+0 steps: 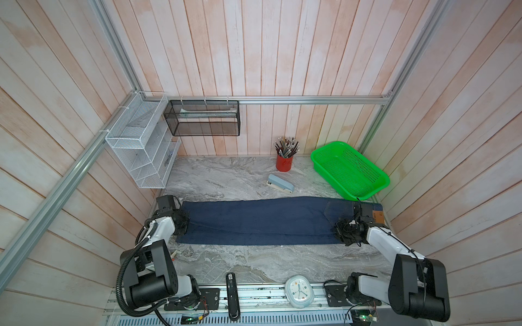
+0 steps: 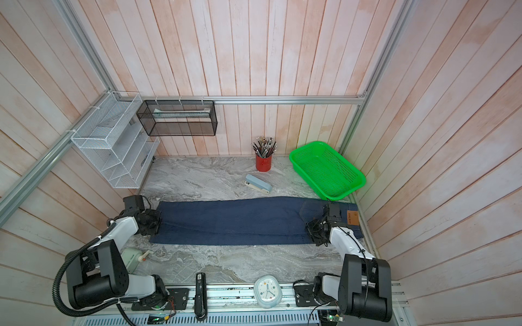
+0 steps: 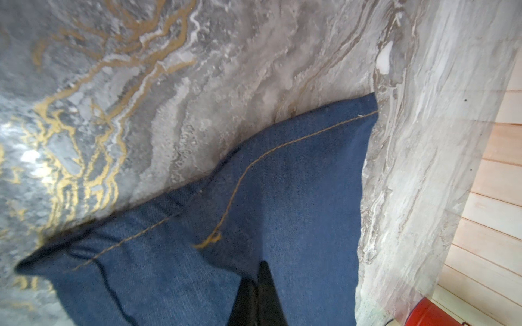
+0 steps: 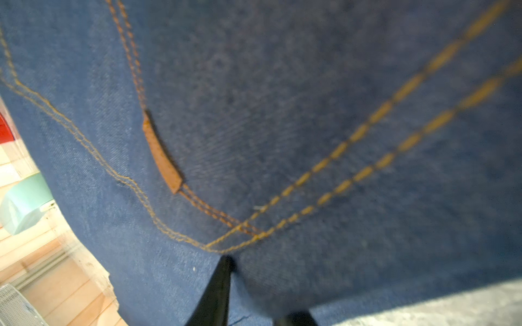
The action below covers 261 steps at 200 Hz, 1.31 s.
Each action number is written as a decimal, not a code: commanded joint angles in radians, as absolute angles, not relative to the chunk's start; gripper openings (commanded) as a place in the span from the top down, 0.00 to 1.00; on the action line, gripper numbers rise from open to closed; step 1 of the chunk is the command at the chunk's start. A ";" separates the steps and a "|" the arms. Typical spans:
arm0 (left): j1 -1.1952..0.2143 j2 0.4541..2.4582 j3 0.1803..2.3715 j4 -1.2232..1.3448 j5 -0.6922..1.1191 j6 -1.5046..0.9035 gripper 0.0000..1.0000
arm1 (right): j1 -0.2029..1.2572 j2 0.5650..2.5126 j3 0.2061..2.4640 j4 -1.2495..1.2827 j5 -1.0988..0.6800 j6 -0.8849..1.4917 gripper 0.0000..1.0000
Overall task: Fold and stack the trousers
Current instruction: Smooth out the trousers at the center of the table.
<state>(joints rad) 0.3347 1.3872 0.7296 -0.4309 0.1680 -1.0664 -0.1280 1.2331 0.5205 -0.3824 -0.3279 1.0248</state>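
**Left wrist view.** The fingers (image 3: 265, 293) of your left gripper (image 3: 261, 271) are pressed together on the hem of the trousers (image 3: 282, 197). The hem is bunched there against the marble table (image 3: 197, 84).

**Right wrist view.** The fingers (image 4: 217, 296) of your right gripper (image 4: 260, 288) stand apart with a ridge of denim between them, beside the pocket stitching. The blur hides whether they actually bite the cloth.

**Both top views.** The trousers (image 1: 260, 223) lie flat, lengthwise across the table. The hems are at your left. The waist and leather patch (image 1: 377, 217) are at your right, just beside the green basket (image 1: 350, 169).
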 commanded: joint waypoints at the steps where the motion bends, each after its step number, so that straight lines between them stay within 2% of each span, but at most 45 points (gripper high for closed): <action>1: 0.345 1.367 0.767 -0.447 0.166 -1.049 1.00 | -0.133 1.205 0.549 -0.399 -0.322 1.027 0.80; 32: 0.359 1.344 0.795 -0.478 0.160 -1.036 1.00 | -0.140 1.187 0.596 -0.451 -0.309 1.001 0.83; 61: 0.379 1.320 0.811 -0.513 0.166 -1.021 1.00 | -0.156 1.176 0.619 -0.489 -0.311 0.978 1.00; 160: 0.413 1.249 0.685 -0.543 0.174 -0.980 1.00 | -0.176 1.111 0.563 -0.584 -0.287 0.926 1.00; 238: 0.424 1.217 0.670 -0.550 0.182 -0.966 1.00 | -0.209 1.102 0.566 -0.599 -0.284 0.894 1.00; 261: 0.426 1.218 0.722 -0.543 0.195 -0.970 1.00 | -0.214 1.112 0.629 -0.581 -0.304 0.898 1.00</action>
<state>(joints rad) 0.4114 1.2163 0.6838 -0.5625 0.2127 -0.9833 -0.1970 1.1015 0.5732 -0.5770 -0.3302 0.9127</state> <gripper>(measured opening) 0.045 0.048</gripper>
